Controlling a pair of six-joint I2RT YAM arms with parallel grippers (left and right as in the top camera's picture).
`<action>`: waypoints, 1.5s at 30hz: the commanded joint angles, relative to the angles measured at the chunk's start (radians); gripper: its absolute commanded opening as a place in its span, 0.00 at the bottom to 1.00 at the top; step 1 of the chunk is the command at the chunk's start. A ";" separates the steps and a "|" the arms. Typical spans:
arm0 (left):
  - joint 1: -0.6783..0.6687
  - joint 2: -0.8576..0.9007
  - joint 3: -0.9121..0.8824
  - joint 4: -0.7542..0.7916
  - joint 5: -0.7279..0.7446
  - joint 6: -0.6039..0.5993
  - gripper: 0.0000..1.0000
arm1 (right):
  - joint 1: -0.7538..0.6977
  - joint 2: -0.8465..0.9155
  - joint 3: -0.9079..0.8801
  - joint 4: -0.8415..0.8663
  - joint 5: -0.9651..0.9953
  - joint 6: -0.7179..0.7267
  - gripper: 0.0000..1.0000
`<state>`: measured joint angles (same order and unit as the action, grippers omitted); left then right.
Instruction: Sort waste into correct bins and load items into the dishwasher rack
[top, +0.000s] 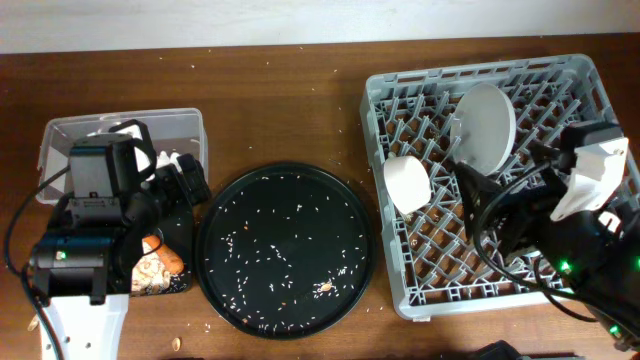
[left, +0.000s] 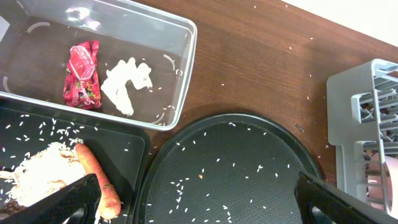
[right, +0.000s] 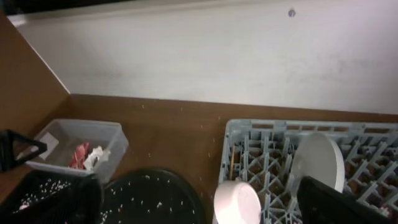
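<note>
The clear tub (left: 180, 74) holds the red wrapper (left: 81, 74) and the white tissue (left: 127, 84). The black rectangular tray (left: 134, 155) beside it holds the carrot (left: 99, 180) and beige food scraps (left: 37, 174) with rice. My left gripper (left: 199, 208) is open and empty, above the gap between that tray and the round tray; overhead it is by the tub (top: 185, 182). The grey rack (top: 400, 265) holds the pale plate (top: 484, 127), a white bowl (top: 408, 183) on its side and a chopstick (right: 232, 162). My right gripper (right: 199, 208) is open and empty over the rack (top: 480, 198). The cups and the fork are out of view.
The large round black tray (top: 285, 250) lies in the middle of the table, strewn with rice grains and a small scrap (top: 324, 288). Loose rice dots the brown table (top: 280, 110). A pale wall (right: 217, 56) runs along the far side.
</note>
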<state>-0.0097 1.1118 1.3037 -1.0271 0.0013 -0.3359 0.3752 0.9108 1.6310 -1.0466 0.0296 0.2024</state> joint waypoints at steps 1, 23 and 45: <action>0.004 0.000 -0.005 0.000 -0.013 0.014 0.99 | -0.031 -0.047 -0.034 -0.075 0.035 -0.019 0.99; 0.003 0.000 -0.005 -0.003 -0.013 0.014 0.99 | -0.391 -0.906 -1.625 0.995 -0.307 -0.381 0.99; -0.164 -1.107 -1.295 1.074 -0.205 0.225 0.99 | -0.391 -0.905 -1.625 0.995 -0.307 -0.382 0.99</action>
<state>-0.1719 0.0154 0.0414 0.0353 -0.1997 -0.1257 -0.0082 0.0132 0.0139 -0.0513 -0.2718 -0.1864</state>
